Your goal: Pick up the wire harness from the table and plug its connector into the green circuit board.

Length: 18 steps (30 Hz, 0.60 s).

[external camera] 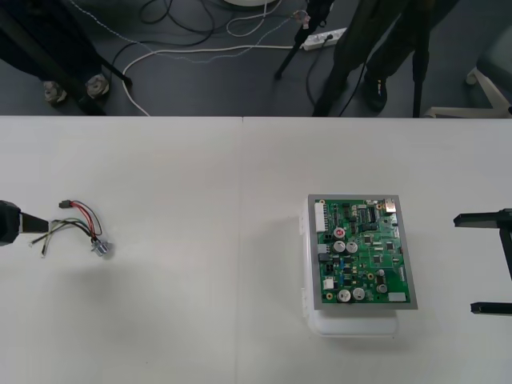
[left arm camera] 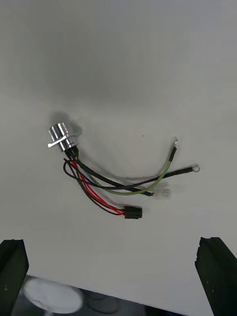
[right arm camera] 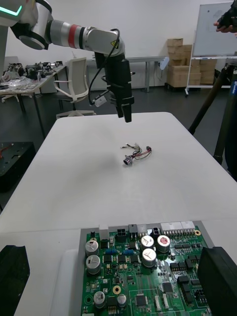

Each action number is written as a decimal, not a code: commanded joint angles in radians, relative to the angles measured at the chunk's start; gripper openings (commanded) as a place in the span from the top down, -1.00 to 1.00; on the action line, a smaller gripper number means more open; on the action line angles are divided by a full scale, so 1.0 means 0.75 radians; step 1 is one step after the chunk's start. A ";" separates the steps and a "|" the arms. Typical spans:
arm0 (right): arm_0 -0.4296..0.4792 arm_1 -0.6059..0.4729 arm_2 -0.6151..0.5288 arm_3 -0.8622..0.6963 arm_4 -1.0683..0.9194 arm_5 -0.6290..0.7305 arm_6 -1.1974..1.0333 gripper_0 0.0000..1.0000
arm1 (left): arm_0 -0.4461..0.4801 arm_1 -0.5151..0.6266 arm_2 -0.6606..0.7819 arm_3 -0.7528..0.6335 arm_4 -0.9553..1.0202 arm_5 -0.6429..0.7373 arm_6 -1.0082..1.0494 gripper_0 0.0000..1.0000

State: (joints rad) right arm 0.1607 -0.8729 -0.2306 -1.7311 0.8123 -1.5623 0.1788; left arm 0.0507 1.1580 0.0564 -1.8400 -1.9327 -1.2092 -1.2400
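**Harness loose at mid-left, both pincers spread wide**

Nearest, low and right of centre in the front view: white base [external camera: 352,324] carrying the green circuit board [external camera: 364,252], flat, dotted with round capacitors [external camera: 344,294]. Just right of it, at the frame's right edge: right gripper [external camera: 482,262], fingers [external camera: 480,218] far apart, gripping nothing, level with the board and clear of it. From the right wrist, the same board [right arm camera: 148,276] close by that arm's black fingers [right arm camera: 219,281].

Across a broad stretch of pale table [external camera: 200,176], at mid-left of the frame: the wire harness [external camera: 80,228], loose on the surface, well apart from the board, not plugged in. Small black plug [left arm camera: 132,213] at the end of the red and black wires, round metal socket [left arm camera: 61,137] on its side at the other end, green and black leads with ring terminals [left arm camera: 195,168] splayed between. Left gripper [external camera: 32,222] at the far-left edge, just beside the harness, fingers [left arm camera: 11,276] wide open and touching none of it. From the right wrist, left gripper [right arm camera: 126,116] hanging above the table just past the harness [right arm camera: 136,153].

Farthest, along the top of the frame: dark floor [external camera: 200,88] with cables [external camera: 184,50], a power strip [external camera: 324,37] and tripod legs [external camera: 292,56].
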 commanded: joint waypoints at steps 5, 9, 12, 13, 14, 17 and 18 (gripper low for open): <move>-0.018 -0.049 0.019 0.009 0.007 -0.011 0.038 -1.00 | -0.014 0.125 -0.083 -0.052 -0.031 0.060 -0.701 -1.00; -0.018 -0.049 0.019 0.019 0.007 -0.011 0.027 -1.00 | -0.008 0.154 -0.134 -0.081 -0.037 0.062 -0.867 -1.00; -0.018 -0.049 0.021 0.019 0.007 -0.011 0.027 -1.00 | -0.006 0.176 -0.179 -0.122 -0.047 0.062 -0.997 -1.00; -0.020 -0.049 0.023 0.019 0.007 -0.011 0.029 -1.00 | -0.006 0.182 -0.190 -0.130 -0.049 0.070 -1.024 -1.00; -0.020 -0.049 0.027 0.019 0.005 -0.011 0.032 -1.00 | -0.006 0.201 -0.208 -0.152 -0.053 0.089 -1.081 -1.00; -0.020 -0.049 0.044 0.019 -0.007 -0.011 0.034 -1.00 | -0.004 0.246 -0.271 -0.218 -0.105 0.148 -1.208 -1.00; -0.018 -0.049 0.050 0.024 -0.018 -0.011 0.034 -1.00 | -0.004 0.258 -0.286 -0.236 -0.125 0.164 -1.241 -1.00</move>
State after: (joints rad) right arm 0.1604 -0.8729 -0.2231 -1.7144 0.8126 -1.5623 0.1788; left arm 0.0507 1.2664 -0.1045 -1.9526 -1.9821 -1.1796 -1.9006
